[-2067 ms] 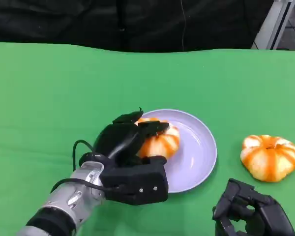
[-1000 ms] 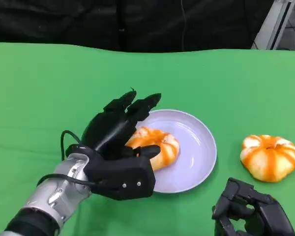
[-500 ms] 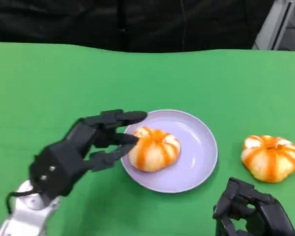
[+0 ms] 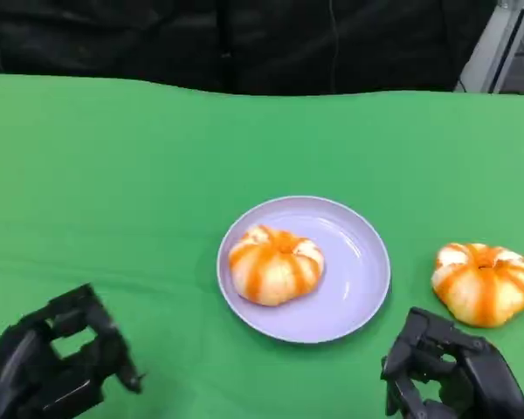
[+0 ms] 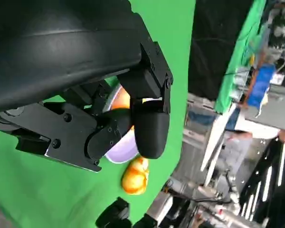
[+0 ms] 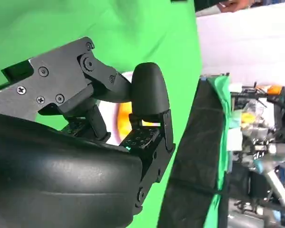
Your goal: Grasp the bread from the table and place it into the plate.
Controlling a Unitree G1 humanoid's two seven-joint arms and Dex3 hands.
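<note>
A green cloth-covered table (image 4: 113, 175) spreads across the head view, and near its middle sits one round lavender plate (image 4: 358, 279), shallow and smooth. There are two orange-and-white striped, pumpkin-shaped bread rolls: one (image 4: 275, 264) lies inside the plate, toward its left half, and the other (image 4: 484, 282) rests on the cloth just beside the plate's right rim, apart from it. That second roll looks round, with no long axis to line up on. It lies ahead of the black right hand (image 4: 454, 375) and slightly to its right, much nearer to it than to the black left hand (image 4: 48, 367), which sits low at the table's near left corner, well apart from the plate. Both hands hold nothing, their fingers curled inward. By this layout, the right hand seems better placed for the remaining roll.
</note>
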